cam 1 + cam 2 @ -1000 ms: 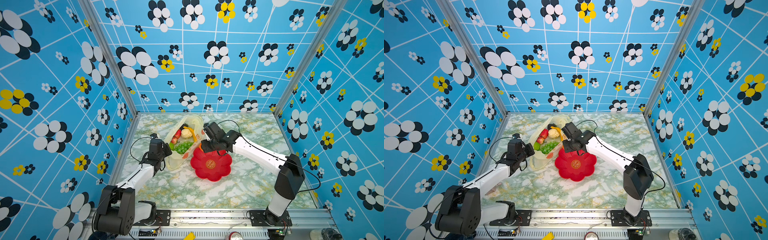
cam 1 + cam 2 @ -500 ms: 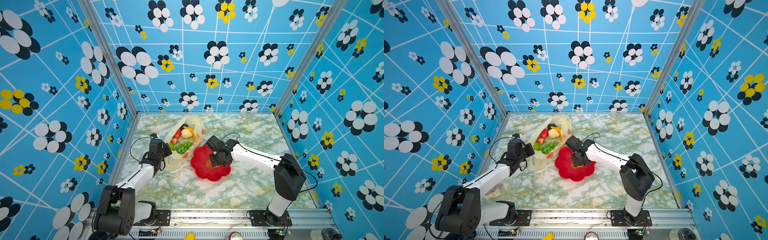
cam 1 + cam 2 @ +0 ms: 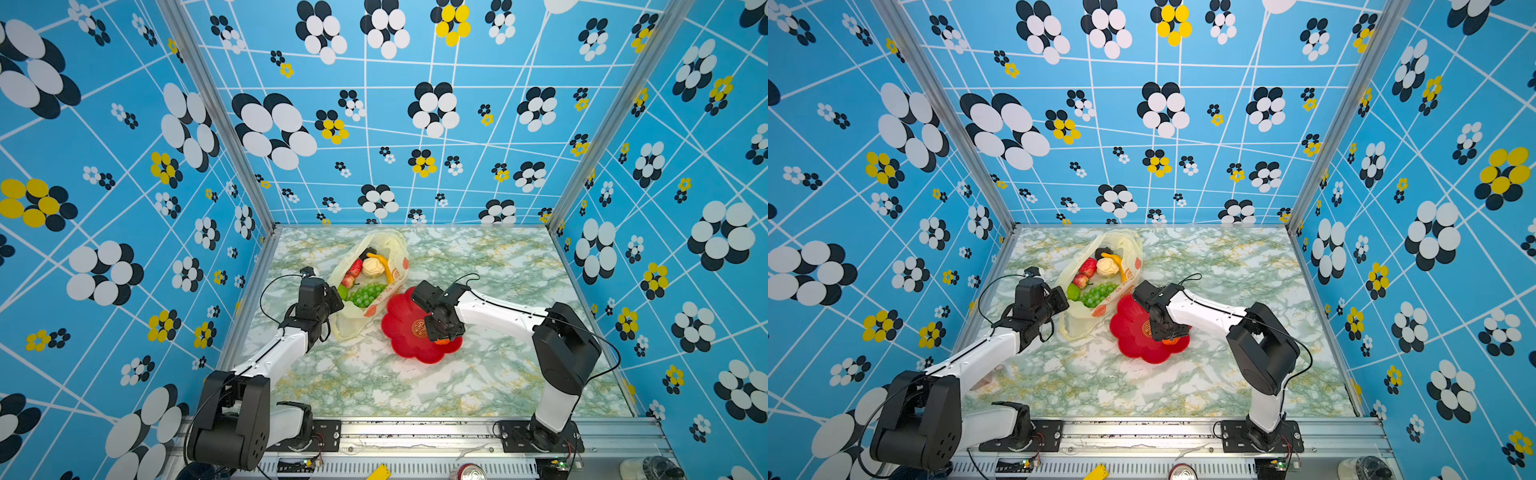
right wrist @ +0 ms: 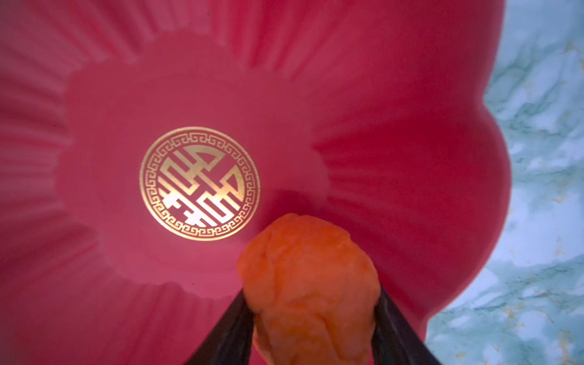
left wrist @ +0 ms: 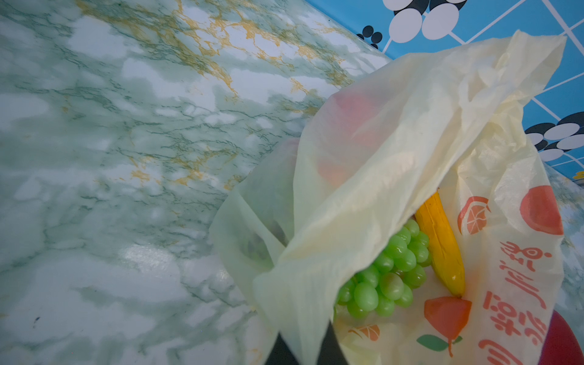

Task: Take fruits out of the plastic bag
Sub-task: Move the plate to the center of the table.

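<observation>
The plastic bag [image 3: 352, 328] [image 5: 410, 126] lies open at the table's back left. Fruits show in its mouth: green grapes [image 3: 365, 294] [image 5: 388, 278], a yellow banana [image 3: 385, 266] [image 5: 442, 246], a cream piece [image 3: 373, 267], a red strawberry [image 3: 354, 268] and a dark purple piece [image 3: 368, 252]. My left gripper [image 3: 336, 302] [image 5: 305, 347] is shut on the bag's near rim, holding it up. My right gripper [image 3: 442, 337] [image 4: 311, 303] is shut on the orange [image 4: 309, 278] [image 3: 1170, 341], low over the near-right part of the red plate [image 3: 405, 345] [image 4: 395, 110].
The flower-shaped plate [image 3: 1129, 340] sits right beside the bag, touching its printed side. Blue patterned walls [image 3: 124, 249] close in the marble table [image 3: 478, 374] on three sides. A metal rail [image 3: 415, 428] runs along the front edge.
My right gripper has carried the orange from the bag's mouth out over the plate and toward its near-right side. The left arm and the bag have stayed put.
</observation>
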Robot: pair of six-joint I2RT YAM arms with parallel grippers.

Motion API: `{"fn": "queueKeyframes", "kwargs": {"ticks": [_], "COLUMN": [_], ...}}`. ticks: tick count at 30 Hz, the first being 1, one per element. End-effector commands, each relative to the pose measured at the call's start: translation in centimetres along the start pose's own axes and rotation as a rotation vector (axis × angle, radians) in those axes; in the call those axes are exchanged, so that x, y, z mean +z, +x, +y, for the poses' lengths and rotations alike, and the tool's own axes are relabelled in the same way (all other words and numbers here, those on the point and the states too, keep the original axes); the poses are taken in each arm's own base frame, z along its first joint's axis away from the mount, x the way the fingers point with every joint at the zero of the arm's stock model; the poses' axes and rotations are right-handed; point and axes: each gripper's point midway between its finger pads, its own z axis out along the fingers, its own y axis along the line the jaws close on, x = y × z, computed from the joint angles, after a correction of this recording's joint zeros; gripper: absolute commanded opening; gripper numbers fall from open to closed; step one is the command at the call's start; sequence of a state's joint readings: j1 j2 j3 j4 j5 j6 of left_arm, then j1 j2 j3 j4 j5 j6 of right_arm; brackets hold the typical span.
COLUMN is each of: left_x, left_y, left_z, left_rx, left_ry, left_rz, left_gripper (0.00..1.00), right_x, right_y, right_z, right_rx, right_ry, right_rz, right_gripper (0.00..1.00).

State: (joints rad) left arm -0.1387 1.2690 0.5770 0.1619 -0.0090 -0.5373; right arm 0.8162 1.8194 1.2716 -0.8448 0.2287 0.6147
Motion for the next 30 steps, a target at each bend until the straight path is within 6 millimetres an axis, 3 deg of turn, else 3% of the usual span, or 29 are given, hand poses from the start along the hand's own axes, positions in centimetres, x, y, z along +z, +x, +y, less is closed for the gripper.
{"fn": "queueKeyframes", "kwargs": {"ticks": [1,8,14,20,24,30], "left_x": [0.3,0.2,0.4,0.3,0.4,0.4], "left_y": [0.3,0.3,0.4,0.3,0.3,0.4], "left_z": [0.4,0.3,0.4,0.4,0.4,0.3], "left_rx": [0.019,0.020,0.022,0.023,0.023,0.022], "left_ry": [-0.017,-0.015,-0.017,-0.017,-0.017,-0.015], "left_rz": [0.003,0.004,0.008,0.004,0.006,0.007], "left_gripper": [0.01,0.01,0.01,0.01,0.01,0.01], "right_x": [0.2,0.2,-0.6,0.3,1.0,0.9], "right_y": [2.4,3.8,2.5,2.4,2.7,3.0], "right_z": [-3.0,-5.7,-2.8,-1.2,-1.1,-2.2], "right_rx": [-0.011,0.036,0.070,0.126,0.133,0.125], "right_ry": [0.127,0.148,-0.022,-0.097,-0.093,-0.039], "right_rz": [0.057,0.075,0.027,0.032,0.044,0.045], "right_gripper": [0.47,0.48,0.48,0.48,0.51,0.67]}}
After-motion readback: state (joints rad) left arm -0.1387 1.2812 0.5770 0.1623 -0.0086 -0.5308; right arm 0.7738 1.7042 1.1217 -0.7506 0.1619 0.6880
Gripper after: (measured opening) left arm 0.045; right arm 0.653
